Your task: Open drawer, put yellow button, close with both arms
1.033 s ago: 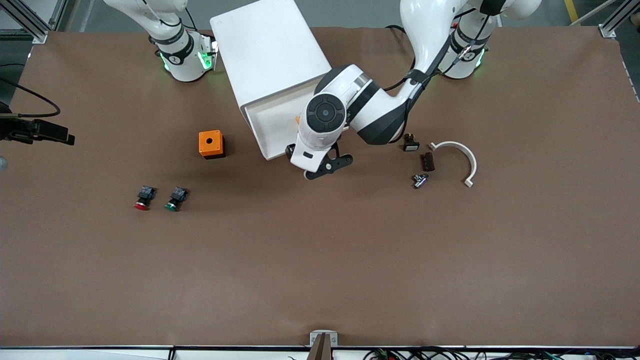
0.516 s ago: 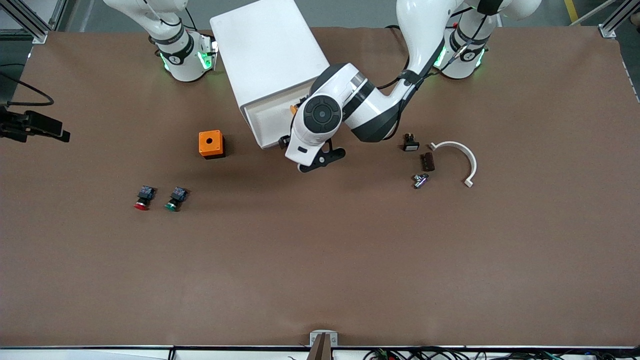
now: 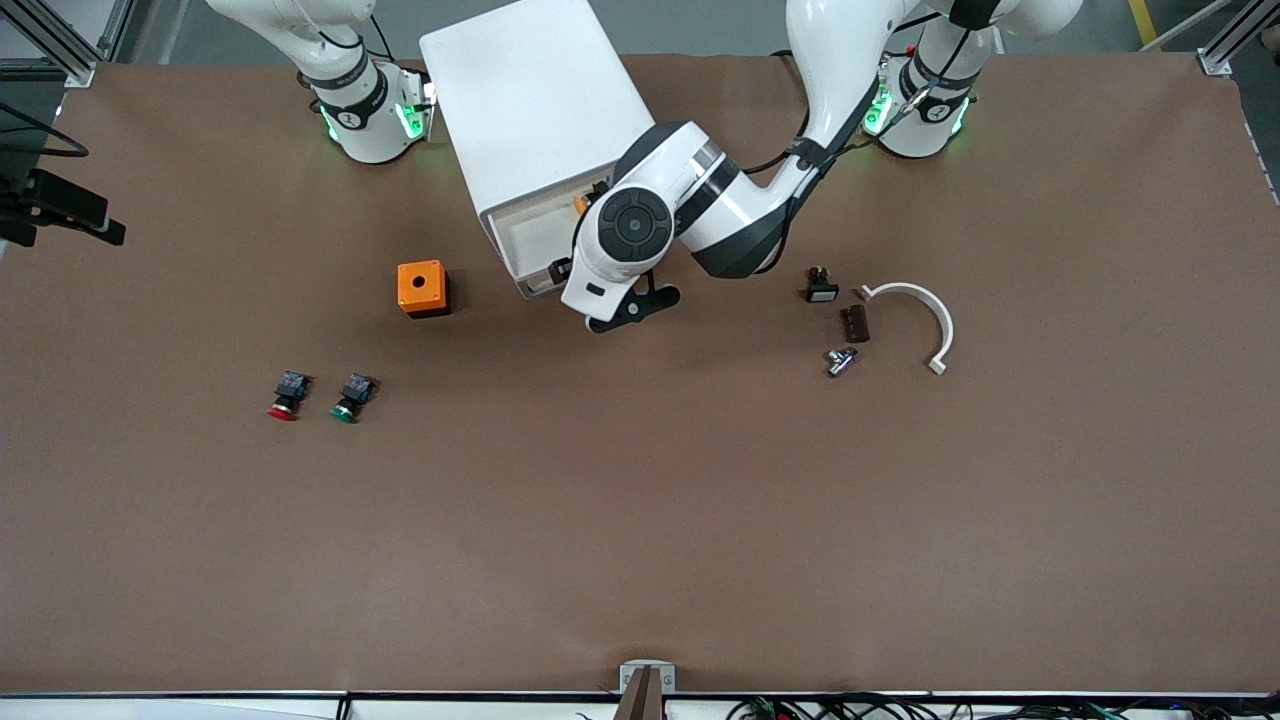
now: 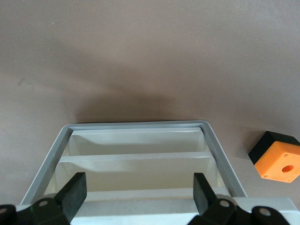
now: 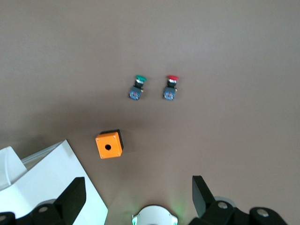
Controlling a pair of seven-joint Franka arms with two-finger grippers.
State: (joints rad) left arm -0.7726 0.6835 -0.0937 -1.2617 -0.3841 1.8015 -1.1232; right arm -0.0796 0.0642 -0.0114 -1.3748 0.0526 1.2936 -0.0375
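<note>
Brown bench: drawer near robot-side edge sitting part-open, yellow button inside; left gripper w/ fingers spread, hanging at its front, prob. to push. Right gripper released, waiting high.

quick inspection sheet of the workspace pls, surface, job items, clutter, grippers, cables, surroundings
surface: brown table, bare near the front camera.
job's things: drawer part open; yellow button inside it, mostly hidden by the left arm.
clutter: orange box; red button beside green button; white curved bracket and small dark parts toward the left arm's end.
grippers: left gripper open at the drawer's front; right gripper open, waiting high over the table.
cables: bundle along the table's near edge.
surroundings: metal frame posts.
</note>
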